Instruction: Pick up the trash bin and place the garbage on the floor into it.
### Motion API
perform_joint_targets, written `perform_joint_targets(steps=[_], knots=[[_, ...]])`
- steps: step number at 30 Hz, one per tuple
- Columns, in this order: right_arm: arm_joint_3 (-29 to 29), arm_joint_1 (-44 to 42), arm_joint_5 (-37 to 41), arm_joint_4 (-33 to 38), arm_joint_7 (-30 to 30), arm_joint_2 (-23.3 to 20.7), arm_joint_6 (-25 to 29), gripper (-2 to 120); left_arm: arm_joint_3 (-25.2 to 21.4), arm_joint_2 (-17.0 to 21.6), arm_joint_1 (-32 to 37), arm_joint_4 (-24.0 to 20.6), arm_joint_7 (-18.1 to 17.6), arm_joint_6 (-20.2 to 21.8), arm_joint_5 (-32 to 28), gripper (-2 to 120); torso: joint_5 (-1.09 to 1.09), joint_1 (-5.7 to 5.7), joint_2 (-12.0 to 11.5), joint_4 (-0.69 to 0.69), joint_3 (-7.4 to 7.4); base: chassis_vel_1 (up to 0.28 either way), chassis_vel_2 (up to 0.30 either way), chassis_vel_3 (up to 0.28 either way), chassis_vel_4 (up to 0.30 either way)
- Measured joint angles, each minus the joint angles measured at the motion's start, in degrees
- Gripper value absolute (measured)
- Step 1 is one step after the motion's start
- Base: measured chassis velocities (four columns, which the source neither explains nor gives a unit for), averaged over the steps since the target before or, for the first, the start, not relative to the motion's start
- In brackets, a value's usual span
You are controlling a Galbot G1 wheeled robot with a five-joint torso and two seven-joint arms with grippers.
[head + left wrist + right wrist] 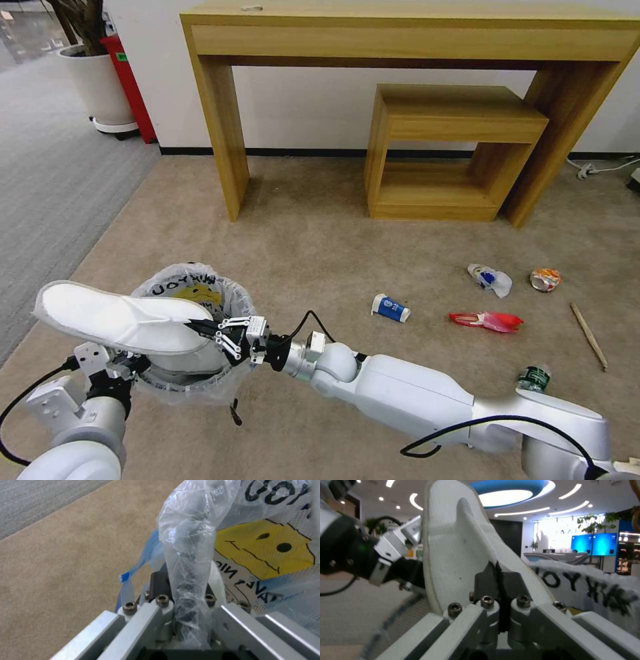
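Observation:
The trash bin (232, 297), lined with a clear printed bag, hangs just above the beige floor (313, 253). My left gripper (129, 365) is shut on its near rim; the left wrist view shows the gripper (181, 585) pinching the bag (266, 547) and rim. My right gripper (212, 333) is shut on a white slipper (123, 319), held flat over the bin's mouth. The right wrist view shows that slipper (460, 555) upright in the shut gripper (500, 582). Something white lies inside the bin. Garbage on the carpet: paper cup (390, 308), red wrapper (487, 321), blue-white plastic wrapper, orange can (545, 279), stick (589, 327), bottle (533, 378).
A wooden desk (220, 147) stands against the wall with a low wooden shelf unit (453, 153) under it. A white planter (100, 87) and a red stand (130, 87) sit at the back left by the grey carpet (53, 187). A cable (600, 167) lies at the far right.

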Motion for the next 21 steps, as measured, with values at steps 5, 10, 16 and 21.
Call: perform_joint_targets(steps=[5,10,16,21], knots=[[0.83,0.03,-1.18,-0.83,-0.10,-0.49,0.02,16,-0.01,-0.09,0.00,-0.09,-0.05,0.00,-0.13,2,0.00,0.00,0.00,0.00,0.00,0.000,0.000,0.000,0.000],[1.15,-0.06,-1.88,-1.46,-0.10,-0.49,0.13,32,0.23,-0.24,-0.14,-0.11,-0.06,0.00,-0.14,2,0.00,0.00,0.00,0.00,0.00,0.000,0.000,0.000,0.000],[1.56,-0.12,-2.64,-2.22,-0.06,-0.24,0.35,53,0.19,-0.28,-0.06,-0.05,-0.07,0.00,-0.08,2,0.00,0.00,0.00,0.00,0.00,0.000,0.000,0.000,0.000],[3.78,0.21,-1.67,-0.91,3.79,-0.94,-0.98,75,-0.16,0.03,0.16,0.23,-0.06,0.00,-0.09,2,0.00,0.00,0.00,0.01,0.00,0.000,0.000,0.000,0.000]])
